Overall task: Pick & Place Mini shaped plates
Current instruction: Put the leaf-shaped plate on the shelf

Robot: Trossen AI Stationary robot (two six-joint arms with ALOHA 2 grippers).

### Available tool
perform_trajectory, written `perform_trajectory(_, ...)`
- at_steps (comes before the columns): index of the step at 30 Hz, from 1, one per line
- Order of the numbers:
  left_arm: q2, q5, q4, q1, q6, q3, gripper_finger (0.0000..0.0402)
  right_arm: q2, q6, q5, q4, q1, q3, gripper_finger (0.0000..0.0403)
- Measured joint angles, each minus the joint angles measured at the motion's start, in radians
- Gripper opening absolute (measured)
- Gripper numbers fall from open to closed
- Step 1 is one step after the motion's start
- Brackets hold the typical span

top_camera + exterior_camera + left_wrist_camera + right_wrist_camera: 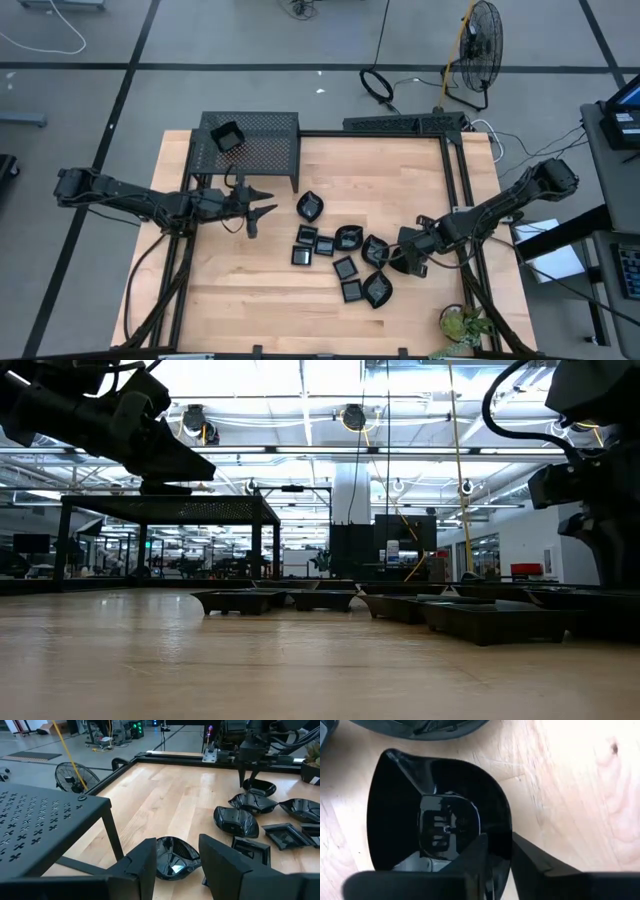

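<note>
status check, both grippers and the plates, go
Right gripper pinching rim of leaf-shaped plate on table. Left gripper open, empty, beside mesh rack. One plate on rack, rest clustered mid-table. Nothing blocking.

You had the rack [250,150] at the table's [250,300] back-left corner, one plate [227,138] on top of it. The other plates [340,255] lay clustered right of the rack, nearer the front.
</note>
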Motion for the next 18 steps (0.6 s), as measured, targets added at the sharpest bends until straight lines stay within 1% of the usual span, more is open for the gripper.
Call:
perform_trajectory(5,0.000,0.000,0.000,0.000,-0.001,0.000,0.0148,-0.001,-0.013,0.000,0.002,0.000,0.000,0.0024)
perform_trajectory(9,0.000,0.000,0.000,0.000,-0.012,0.000,0.0148,-0.002,-0.036,0.001,0.003,0.000,0.001,0.0005)
perform_trajectory(18,0.000,0.000,0.001,0.000,-0.014,0.000,0.0149,-0.002,-0.045,0.000,0.003,-0.001,0.001,0.0001)
